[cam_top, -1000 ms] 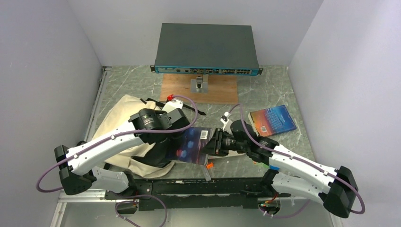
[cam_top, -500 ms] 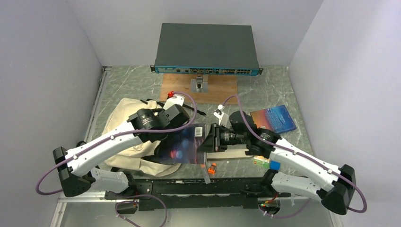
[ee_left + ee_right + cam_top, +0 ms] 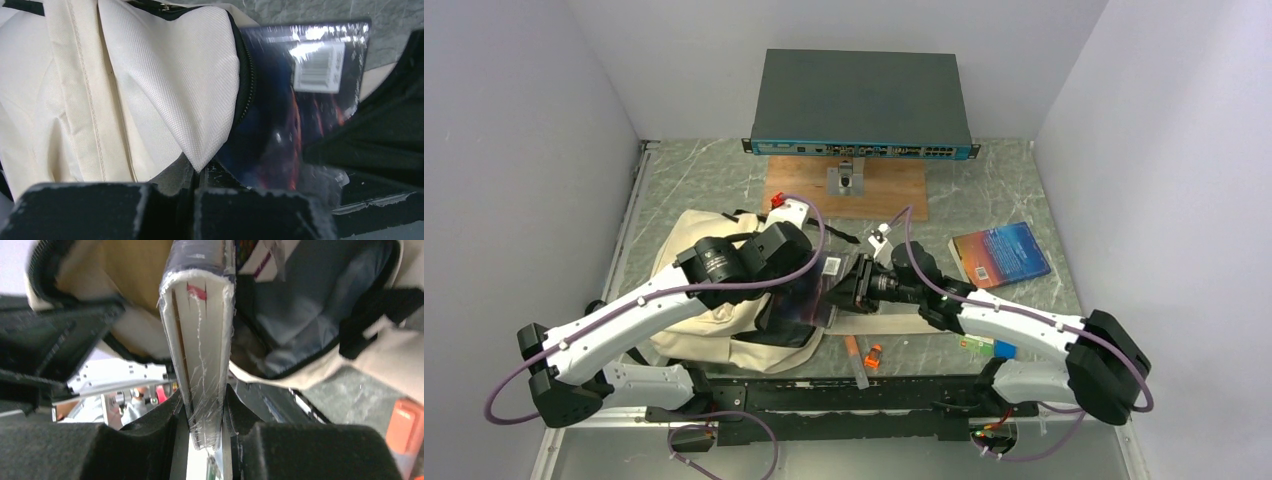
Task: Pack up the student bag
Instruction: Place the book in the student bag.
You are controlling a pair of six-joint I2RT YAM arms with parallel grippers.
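The beige student bag [image 3: 686, 250] lies on the left of the table, its black-zipped mouth facing right. My left gripper [image 3: 776, 312] is shut on a corner of the bag's cream fabric [image 3: 165, 75] at the opening; in the left wrist view this gripper [image 3: 196, 172] pinches that corner. My right gripper [image 3: 844, 290] is shut on a dark, plastic-wrapped book [image 3: 809, 300], held by its edge. The book [image 3: 202, 340] stands spine-up between the pads [image 3: 235, 415], its far end inside the bag's grey-lined mouth [image 3: 310, 305]. Its barcode [image 3: 317, 67] shows beside the zipper.
A second blue book [image 3: 999, 253] lies at the right. A network switch [image 3: 861, 105] stands on a wooden board [image 3: 844, 190] at the back. A small orange item [image 3: 873, 354] and a green-blue item [image 3: 994, 347] lie near the front edge.
The right gripper has carried the dark book leftward, so more of it is inside the bag's mouth. The left arm has shifted left while keeping hold of the fabric.
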